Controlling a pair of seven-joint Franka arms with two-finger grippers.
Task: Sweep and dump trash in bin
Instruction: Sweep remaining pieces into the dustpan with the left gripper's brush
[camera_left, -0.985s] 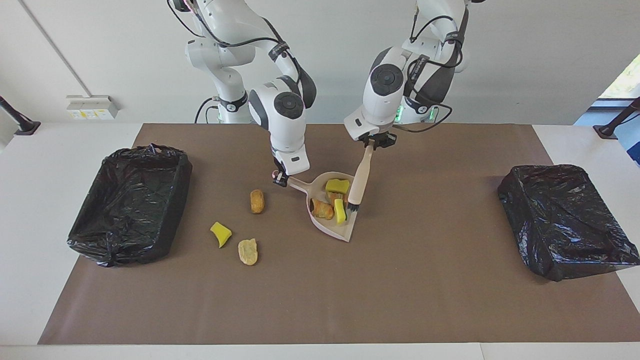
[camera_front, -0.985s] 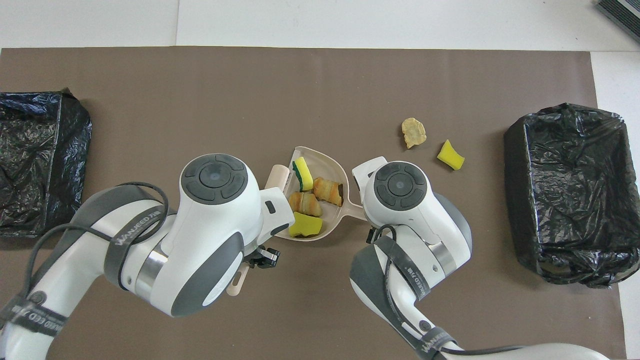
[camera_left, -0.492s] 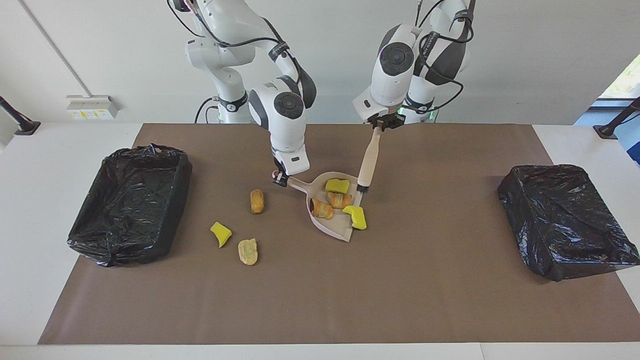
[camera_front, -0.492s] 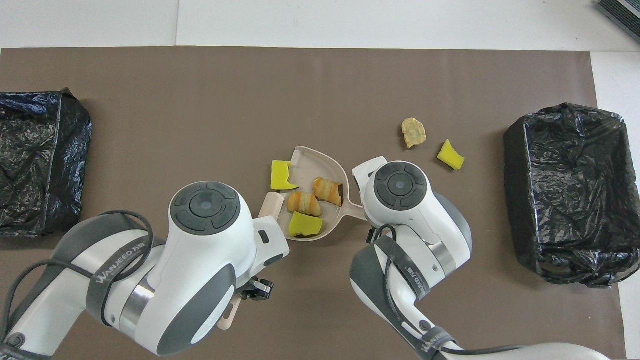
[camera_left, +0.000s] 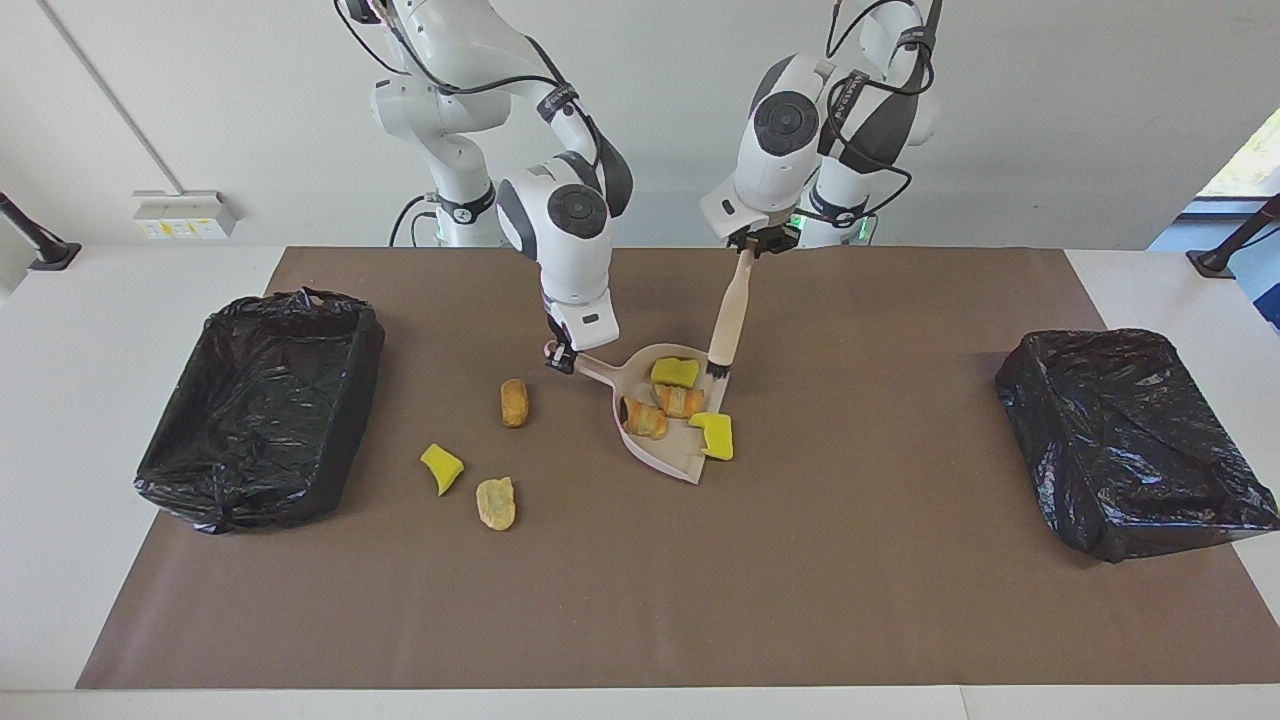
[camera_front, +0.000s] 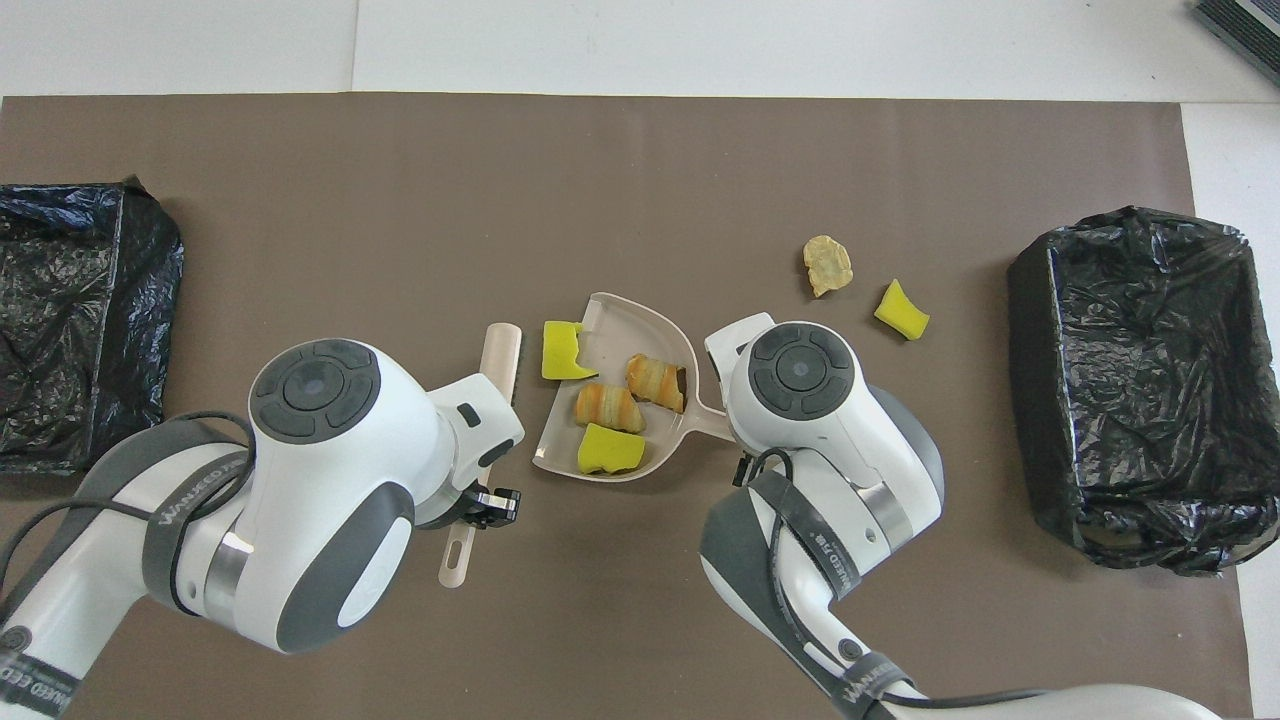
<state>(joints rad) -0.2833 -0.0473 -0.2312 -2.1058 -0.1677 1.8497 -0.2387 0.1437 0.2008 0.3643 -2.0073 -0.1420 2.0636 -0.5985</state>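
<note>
My right gripper is shut on the handle of the pale pink dustpan, which rests on the mat. Inside the pan lie a yellow sponge chunk and two striped croissant pieces. A second yellow chunk straddles the pan's open lip. My left gripper is shut on the brush, whose bristles hang at the pan's open edge. Loose trash lies toward the right arm's end: a brown lump, a yellow chunk and a tan piece.
Two bins lined with black bags stand on the brown mat, one at the right arm's end and one at the left arm's end. In the overhead view the right arm hides the brown lump.
My left gripper drew the brush toward the left arm's end. One yellow chunk slid from inside the pan to its lip. The right gripper held still.
</note>
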